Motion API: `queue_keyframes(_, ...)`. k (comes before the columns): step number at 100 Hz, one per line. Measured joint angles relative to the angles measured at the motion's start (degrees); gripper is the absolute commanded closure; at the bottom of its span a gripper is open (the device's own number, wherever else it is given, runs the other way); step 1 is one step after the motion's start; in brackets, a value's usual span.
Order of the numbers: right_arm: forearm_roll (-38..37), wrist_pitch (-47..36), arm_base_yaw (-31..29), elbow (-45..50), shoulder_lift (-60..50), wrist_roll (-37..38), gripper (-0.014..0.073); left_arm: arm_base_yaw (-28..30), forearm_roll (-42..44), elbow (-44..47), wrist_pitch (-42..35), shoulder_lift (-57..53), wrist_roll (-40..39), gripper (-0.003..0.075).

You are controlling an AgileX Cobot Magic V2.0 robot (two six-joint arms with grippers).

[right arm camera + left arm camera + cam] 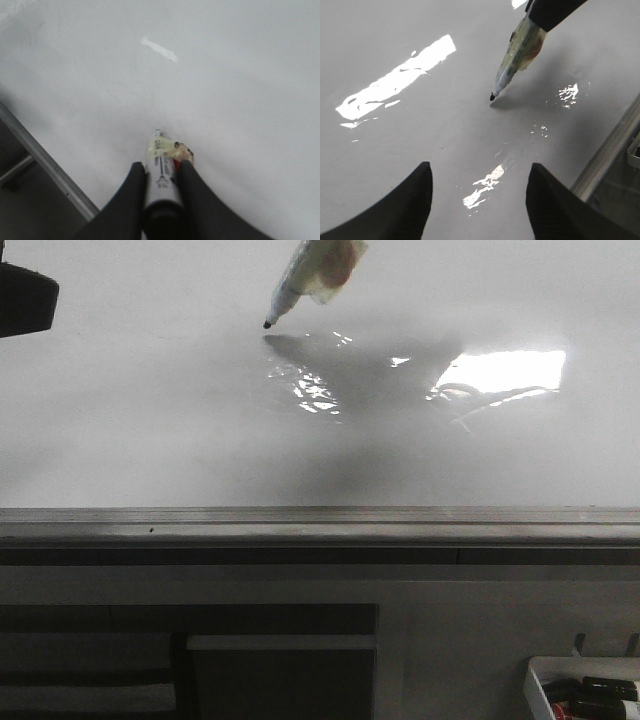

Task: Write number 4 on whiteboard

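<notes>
No stroke of the number 4 showed anywhere on the whiteboard [150,440]; its glossy surface was bare in all three views, so the writing appeared not yet begun and the whole figure was left to draw. The right end effector [161,186] was clamped on a marker pen [300,285], which slanted down toward the board with its black tip [268,324] low over the surface. In my judgement the tip stood at or just above the board, but contact could not be settled from these pictures.

The front view gave the pen against the board's bright rippled glare patch [505,370] and the grey edge rail [320,525], with a small white tray of markers [585,685] below the rail. The left wrist view showed what the front view did not: the left end effector [477,200] with its fingers [405,205] spread apart and holding nothing, hovering over the board near the pen tip [492,97]. The right wrist view alone showed the grip itself, both fingers pressed to the pen's barrel, with the tip end in view beyond them.
</notes>
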Motion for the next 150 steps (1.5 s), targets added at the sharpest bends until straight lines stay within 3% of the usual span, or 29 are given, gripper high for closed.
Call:
queue_keyframes(57,4.38,-0.45,0.73,3.89,1.22,0.00,0.0656,0.00,0.00,0.00,-0.25,0.10,-0.04,0.0333)
queue_keyframes(94,3.72,8.25,-5.08,4.19,-4.30,0.00,0.0656,0.00,0.00,0.00,-0.25,0.10,-0.13,0.0333)
queue_keyframes(150,3.03,3.81,-1.89,1.45,-1.53,-0.22,0.0656,0.00,0.00,0.00,-0.25,0.10,-0.13,0.0333)
